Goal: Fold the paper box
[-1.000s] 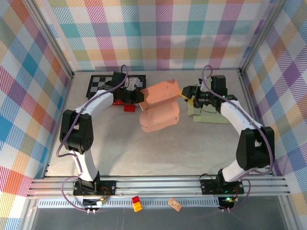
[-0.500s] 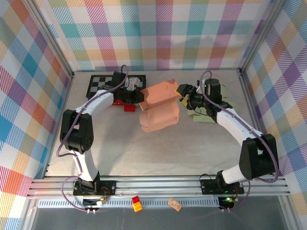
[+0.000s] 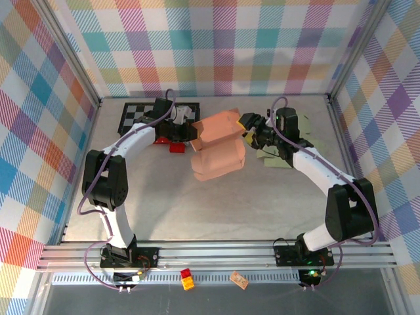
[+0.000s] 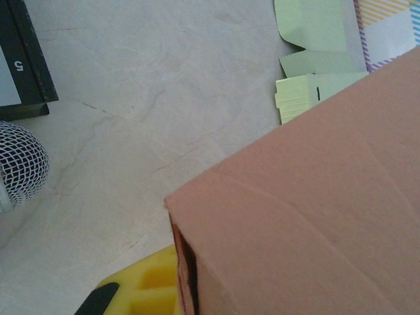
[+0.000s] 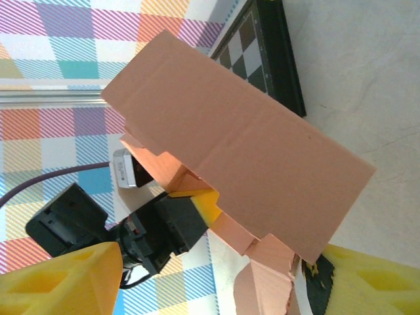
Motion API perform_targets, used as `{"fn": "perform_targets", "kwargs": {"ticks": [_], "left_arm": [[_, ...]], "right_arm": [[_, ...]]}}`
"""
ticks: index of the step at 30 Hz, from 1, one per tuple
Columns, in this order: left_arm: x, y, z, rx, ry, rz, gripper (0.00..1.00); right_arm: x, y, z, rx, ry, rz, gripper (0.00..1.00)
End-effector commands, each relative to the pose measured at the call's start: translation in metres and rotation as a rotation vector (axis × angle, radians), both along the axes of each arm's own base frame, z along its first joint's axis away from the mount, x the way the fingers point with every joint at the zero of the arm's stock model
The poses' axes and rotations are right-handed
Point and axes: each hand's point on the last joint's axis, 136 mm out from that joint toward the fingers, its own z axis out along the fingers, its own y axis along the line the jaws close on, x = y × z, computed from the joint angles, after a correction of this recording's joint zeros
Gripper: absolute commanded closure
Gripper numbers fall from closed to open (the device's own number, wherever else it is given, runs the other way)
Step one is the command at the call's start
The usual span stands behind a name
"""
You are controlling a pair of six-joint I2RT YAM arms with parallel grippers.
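Pinching left edge of paper box (image 3: 220,144), left claw (image 3: 189,133) is shut tight on thin flap. Right claw (image 3: 248,128) is wide apart at box's right end, big flap between its yellow fingers (image 5: 65,279). Pink box sits toward far middle of bench (image 3: 197,210). Green flat paper (image 3: 279,161) lies just beside it, under right arm.

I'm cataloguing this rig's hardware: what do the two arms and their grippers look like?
The left arm and right arm have white links and black joints, with a purple cable looping along each. The left gripper and right gripper have black bodies and blocky yellow fingers.
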Motion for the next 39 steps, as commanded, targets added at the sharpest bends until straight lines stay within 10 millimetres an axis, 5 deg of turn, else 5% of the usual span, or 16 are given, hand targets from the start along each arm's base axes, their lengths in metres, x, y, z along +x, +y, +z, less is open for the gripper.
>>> {"fn": "perform_targets", "kwargs": {"ticks": [1, 13, 20, 28, 32, 39], "left_arm": [[0.0, 0.0, 0.015, -0.02, -0.04, -0.004, 1.0], [-0.003, -0.002, 0.016, -0.022, -0.042, 0.01, 1.0], [0.001, -0.001, 0.021, -0.026, -0.051, 0.038, 1.0], [0.014, 0.002, 0.029, -0.067, -0.042, 0.051, 1.0], [0.016, -0.002, 0.032, -0.094, -0.034, 0.029, 1.0], [0.013, -0.013, 0.033, -0.158, 0.0, -0.031, 1.0]], "right_arm": [[0.008, 0.006, 0.02, 0.063, -0.052, -0.017, 0.27], [0.003, 0.015, 0.033, 0.102, -0.064, -0.006, 0.27], [-0.013, 0.01, 0.034, -0.017, -0.053, 0.067, 0.26], [-0.031, -0.017, 0.093, -0.124, -0.231, 0.139, 0.26], [-0.02, -0.036, 0.11, -0.129, -0.272, 0.119, 0.28], [0.017, -0.034, 0.079, -0.135, -0.272, 0.287, 0.35]]}}
